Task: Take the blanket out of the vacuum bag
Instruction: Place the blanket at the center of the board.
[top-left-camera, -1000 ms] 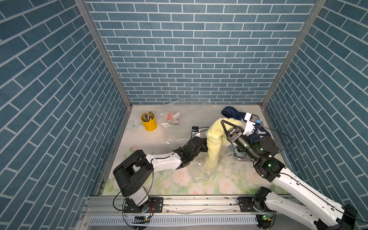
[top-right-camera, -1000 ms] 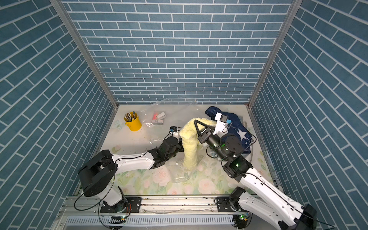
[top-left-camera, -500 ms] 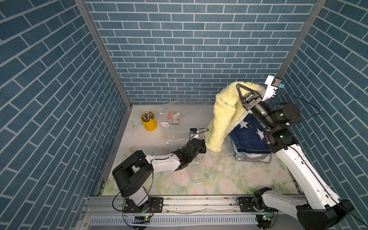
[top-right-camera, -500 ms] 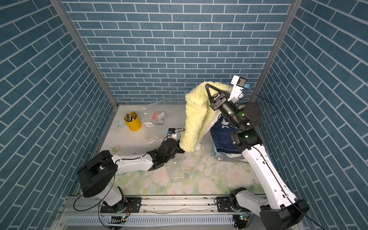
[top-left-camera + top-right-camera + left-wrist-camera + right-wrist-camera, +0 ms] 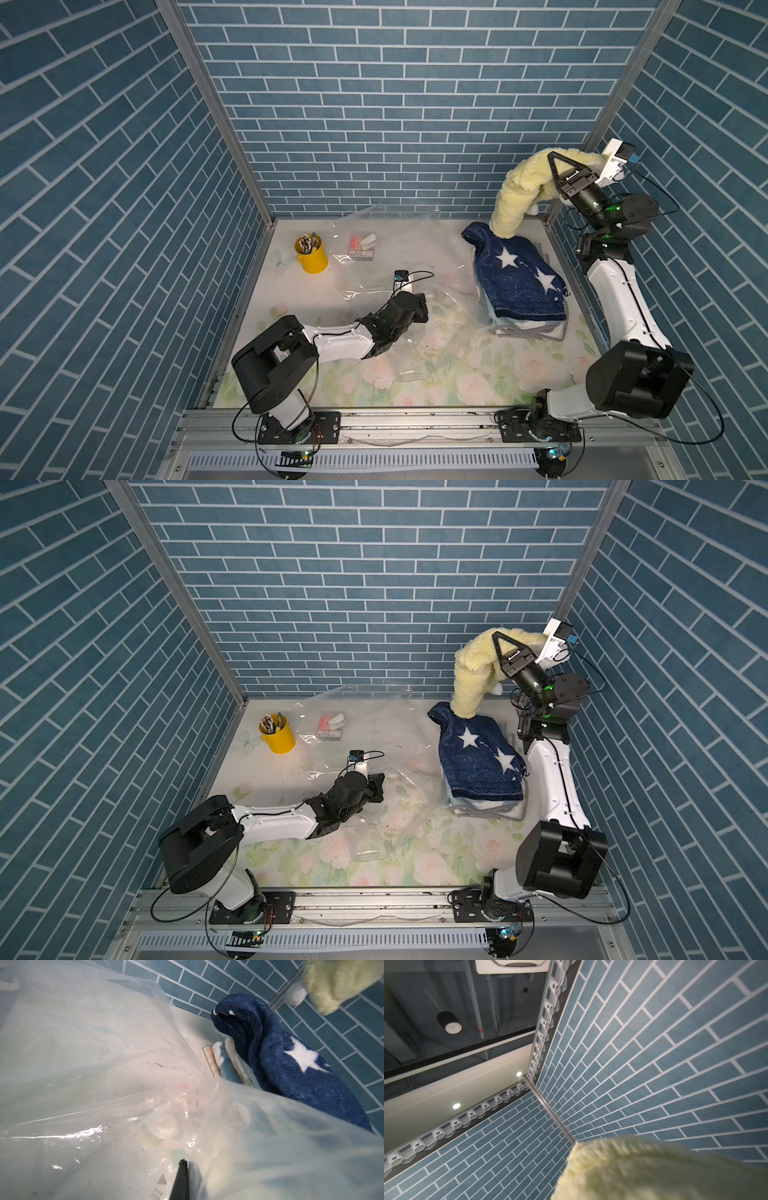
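The right claw [image 5: 552,158] stands raised in the upper right of both top views, near the rear corner post. It is clenched on the yellow fleece blanket [image 5: 515,195], which drapes over its fingers and hangs down clear of the vacuum bag [image 5: 440,353]. The lower end of the blanket hangs over the far end of a navy star-printed blanket [image 5: 519,282]; contact between the two cannot be confirmed. The navy blanket lies on a stack of folded cloths at the right of the tabletop [image 5: 457,390].

The vacuum bag lies crumpled and transparent across the centre of the tabletop. Its round white valve [image 5: 164,1126] shows through the film in the left wrist view. The left claw [image 5: 424,309] sits low at frame centre, clenched on the bag film. A yellow pen cup [image 5: 311,255] stands at the rear left.
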